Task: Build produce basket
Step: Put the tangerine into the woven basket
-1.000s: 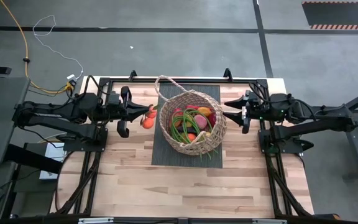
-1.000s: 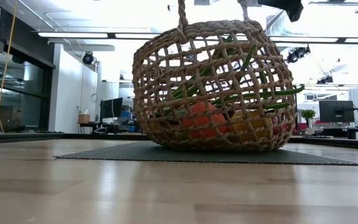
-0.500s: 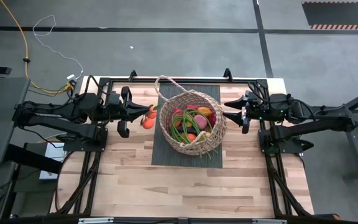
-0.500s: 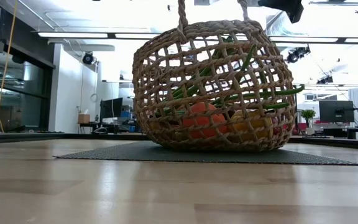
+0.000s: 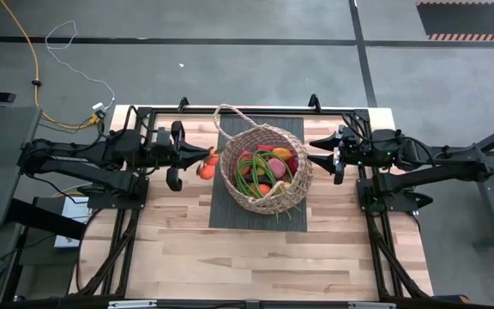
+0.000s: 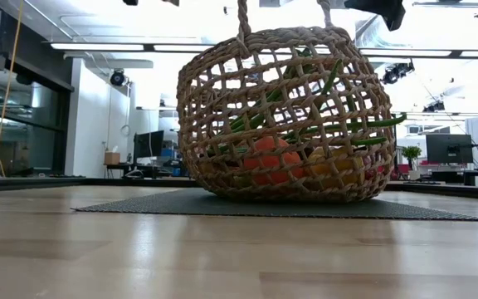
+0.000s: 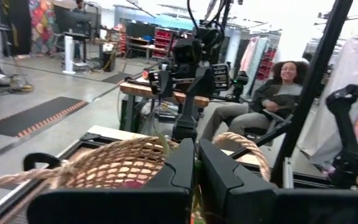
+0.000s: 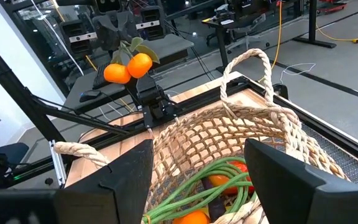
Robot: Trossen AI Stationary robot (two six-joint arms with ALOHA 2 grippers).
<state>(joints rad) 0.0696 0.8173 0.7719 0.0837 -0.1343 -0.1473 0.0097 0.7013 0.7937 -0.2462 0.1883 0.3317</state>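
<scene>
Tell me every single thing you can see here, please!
Basket: one, tan, woven, on the mat mid-table.
Mat: one, dark grey, under the basket.
Green beans: a bunch, long, green, inside the basket.
Other produce: several pieces, red, orange, yellow and pink, inside the basket.
Oranges: two, orange, leafy stem, held above the table just left of the basket.
Table: one, light wood.
Person: one, seated in the room beyond the table.
Left gripper: shut on the oranges' stem.
Right gripper: open, by the basket's right side.
</scene>
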